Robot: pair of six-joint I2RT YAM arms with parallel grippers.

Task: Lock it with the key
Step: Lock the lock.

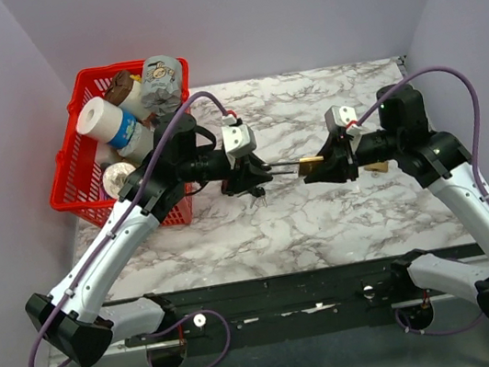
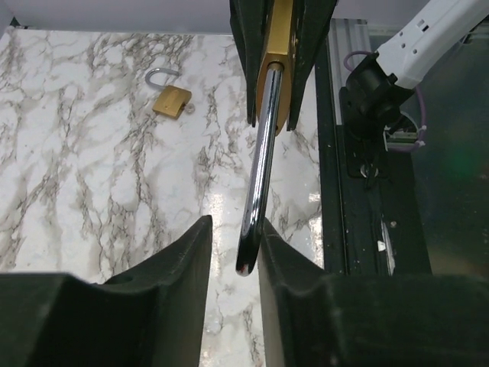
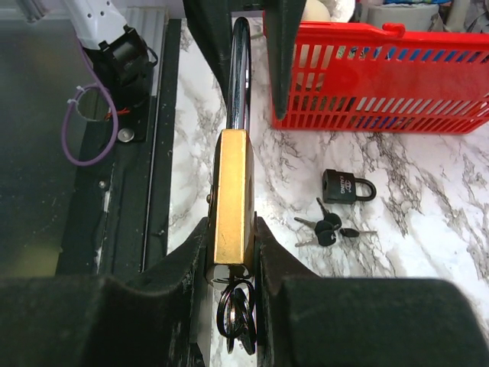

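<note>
Between the pads of the right claw (image 3: 231, 229), the rectangular brass padlock (image 3: 233, 168) is clamped by its flat sides, with a ring of keys (image 3: 237, 317) hanging at its base, close to the palm. Its chrome steel shackle (image 2: 260, 153) reaches ahead into the left claw (image 2: 234, 225), whose jaws stand apart around the tip, with a gap on one side. Below the left claw, a small black padlock (image 3: 348, 186) and loose black-headed keys (image 3: 327, 227) lie on the white marble tabletop (image 3: 428, 222).

Left end effector (image 1: 264, 174), right end effector (image 1: 327, 164), facing

Marble table (image 1: 324, 217) bears red basket (image 1: 76, 177), brass padlock (image 2: 171, 100), black padlock (image 3: 348, 186), keys (image 3: 327, 227).
</note>
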